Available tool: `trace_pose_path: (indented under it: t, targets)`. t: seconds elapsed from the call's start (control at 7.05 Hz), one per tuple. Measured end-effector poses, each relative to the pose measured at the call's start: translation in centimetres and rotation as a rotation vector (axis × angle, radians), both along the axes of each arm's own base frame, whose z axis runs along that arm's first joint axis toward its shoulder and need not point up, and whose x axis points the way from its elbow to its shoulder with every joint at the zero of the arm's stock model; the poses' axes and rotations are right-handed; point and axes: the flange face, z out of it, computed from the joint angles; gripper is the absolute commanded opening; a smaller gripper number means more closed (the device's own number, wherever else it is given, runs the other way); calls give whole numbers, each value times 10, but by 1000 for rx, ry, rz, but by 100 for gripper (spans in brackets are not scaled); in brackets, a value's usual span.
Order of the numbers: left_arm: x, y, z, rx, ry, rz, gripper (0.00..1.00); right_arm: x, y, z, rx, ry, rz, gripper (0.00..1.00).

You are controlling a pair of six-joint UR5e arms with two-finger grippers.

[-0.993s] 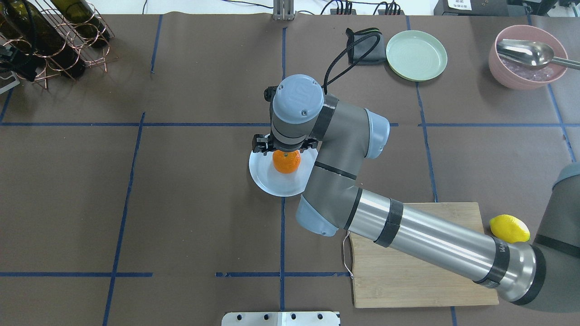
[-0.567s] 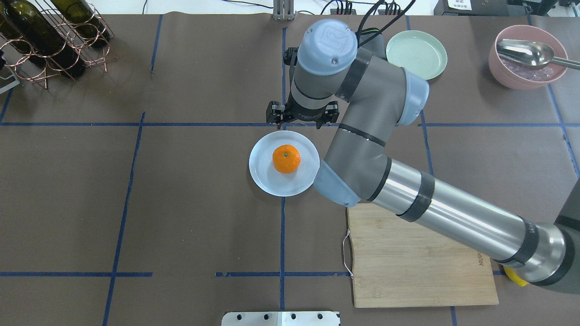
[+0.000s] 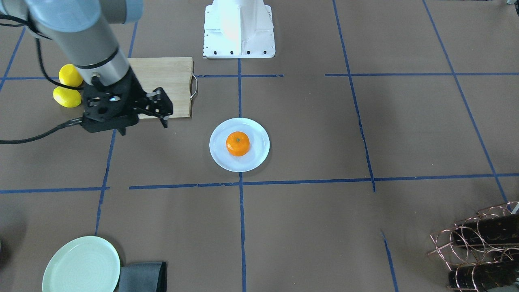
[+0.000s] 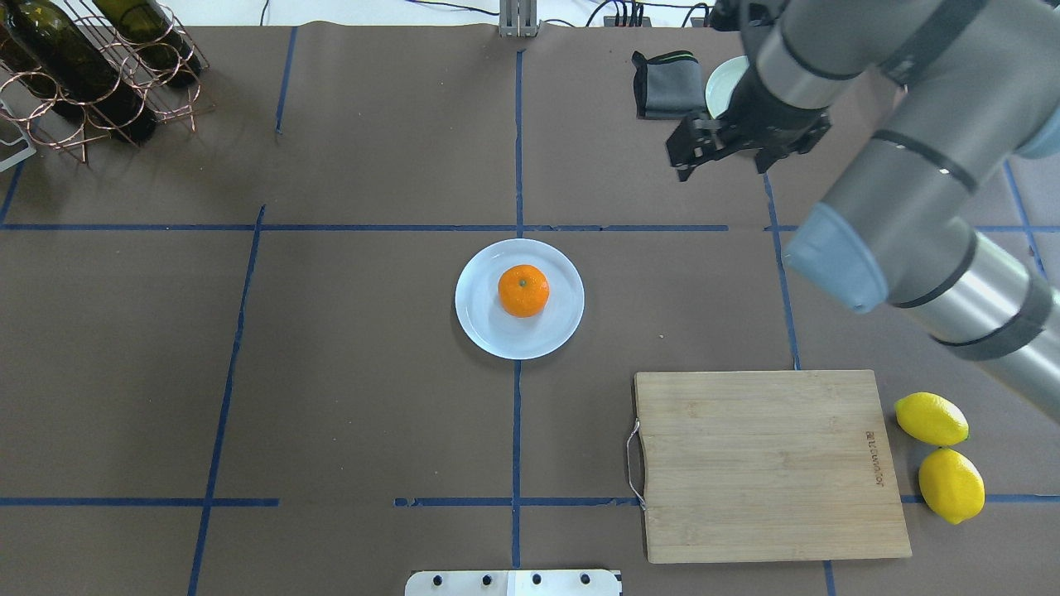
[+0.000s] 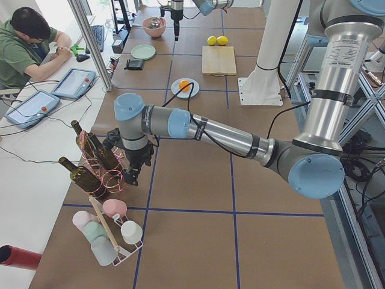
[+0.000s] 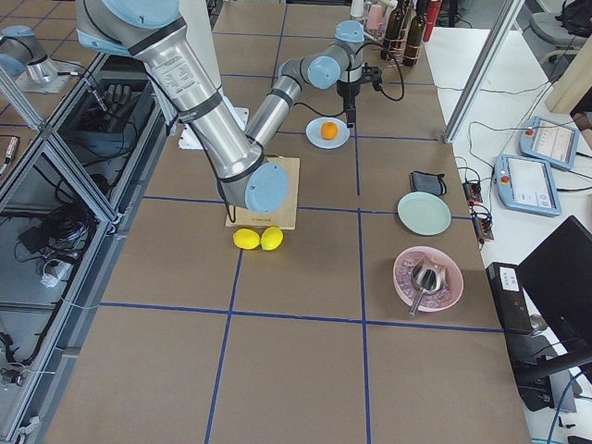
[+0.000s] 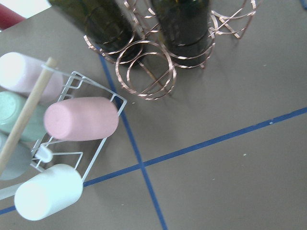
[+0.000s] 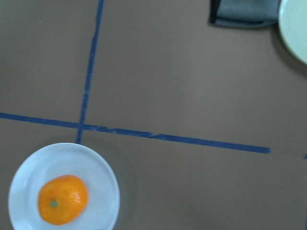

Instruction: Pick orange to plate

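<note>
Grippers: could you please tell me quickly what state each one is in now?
Left black two-finger gripper: cannot be told, seen only from afar.
Right black two-finger gripper: open, holding nothing.

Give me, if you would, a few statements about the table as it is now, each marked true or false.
1. The orange sits on the plate. True.
2. The right hand is shut on the orange. False: it is open and empty, away from the plate.
3. Two lemons lie beside the cutting board. True.
4. The cutting board touches the plate. False: bare table separates them.
5. The grey cloth lies on the cutting board. False: it lies beside the green plate.
</note>
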Motion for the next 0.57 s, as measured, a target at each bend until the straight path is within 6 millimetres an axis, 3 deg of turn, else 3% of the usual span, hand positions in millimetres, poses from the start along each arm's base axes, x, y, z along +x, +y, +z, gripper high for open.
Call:
trace_pose_path:
  t: [0.28,0.57]
  targets:
    - [-6,15,27,-23,80,-5,100,79,-15,59,8,16,-29,100]
    - [-5,17,34,-11,98,-6,100,158,-27,144,47,80,-93,100]
